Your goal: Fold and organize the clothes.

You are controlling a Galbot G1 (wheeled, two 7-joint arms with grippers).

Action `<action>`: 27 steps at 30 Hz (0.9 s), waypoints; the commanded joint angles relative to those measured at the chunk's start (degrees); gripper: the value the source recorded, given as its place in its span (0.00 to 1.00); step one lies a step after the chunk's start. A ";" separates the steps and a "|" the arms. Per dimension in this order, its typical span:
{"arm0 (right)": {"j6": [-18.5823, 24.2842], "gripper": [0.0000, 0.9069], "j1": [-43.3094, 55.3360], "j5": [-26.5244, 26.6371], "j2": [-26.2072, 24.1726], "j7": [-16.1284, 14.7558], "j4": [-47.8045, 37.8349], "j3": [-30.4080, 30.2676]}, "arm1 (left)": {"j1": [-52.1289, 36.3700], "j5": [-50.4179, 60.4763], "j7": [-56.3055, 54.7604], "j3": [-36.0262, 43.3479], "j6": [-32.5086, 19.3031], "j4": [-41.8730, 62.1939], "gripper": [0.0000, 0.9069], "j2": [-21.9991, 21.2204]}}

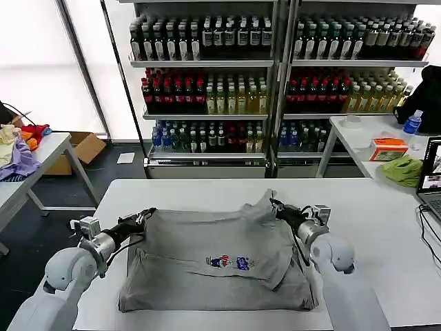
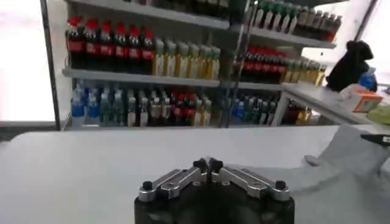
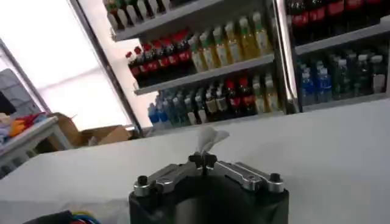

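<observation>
Left end effector (image 1: 146, 215): positioned at the left edge of the grey shirt (image 1: 207, 241), at its far-left corner. In the left wrist view the end effector (image 2: 208, 165) has its fingertips drawn fully together; whether cloth is pinched between them cannot be told from that view, though in the head view the tips meet the shirt's edge.

Grey shirt: lies on the white surface (image 1: 372, 207), roughly central and toward the near edge. Its far part is raised and hangs across the shirt's whole width. A small multicoloured print (image 1: 231, 262) shows near the middle of the front. The near edge lies flat, with slight creasing along the near-left side.

Right end effector (image 1: 281, 207): positioned at the far-right corner of the shirt, where the cloth rises into a small peak. In the right wrist view the end effector (image 3: 203, 159) is closed, with a small tuft of pale cloth (image 3: 209, 139) standing up from between its tips.

Background: shelves of bottles (image 1: 207, 89) stand beyond the surface's far side.
</observation>
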 commanded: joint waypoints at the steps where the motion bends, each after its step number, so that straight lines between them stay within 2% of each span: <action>1: -0.42 0.00 -15.51 2.85 -0.43 0.82 18.23 5.50 | 10.22 0.35 -1.57 -4.52 -0.35 -13.75 0.01 0.86; 10: 0.31 0.00 -32.64 2.62 0.47 0.23 27.36 10.76 | 19.80 6.37 -0.47 -7.63 -1.12 -17.57 0.01 0.70; 12: 0.31 0.00 -36.07 0.83 0.95 0.55 28.44 10.95 | 22.68 7.41 -0.05 -8.55 -1.10 -18.58 0.01 0.54; 13: 0.31 0.00 -36.07 0.83 0.95 0.55 28.44 10.95 | 23.65 7.85 0.28 -8.77 -1.13 -18.79 0.01 0.42; 15: 0.56 0.00 -38.89 -2.51 1.65 1.03 28.54 10.50 | 26.56 9.91 0.84 -9.12 -1.66 -19.83 0.01 -0.07; 19: 0.69 0.00 -40.13 -3.13 2.52 1.72 28.13 10.48 | 31.21 13.85 3.52 -9.54 -4.30 -21.76 0.01 -1.43; 20: 0.79 0.04 -40.33 -3.44 2.88 1.64 28.17 10.67 | 31.96 14.48 3.70 -9.53 -4.43 -22.11 0.01 -1.80; 21: 0.92 1.00 -40.57 -3.91 2.92 1.41 28.35 10.79 | 32.63 15.26 3.86 -9.47 -4.53 -22.50 0.83 -2.17; 22: 0.58 1.00 -40.74 -4.90 2.85 1.29 28.62 10.84 | 32.79 15.56 3.74 -9.40 -4.52 -22.58 1.00 -2.41; 24: 1.44 1.00 -40.94 -9.29 2.46 -0.17 28.85 11.19 | 33.17 17.74 3.73 -9.46 -4.38 -23.40 1.00 -2.68; 27: 2.53 1.00 -40.66 -9.68 2.42 -0.50 29.62 11.88 | 33.54 19.28 3.34 -10.46 -4.10 -25.08 1.00 -2.88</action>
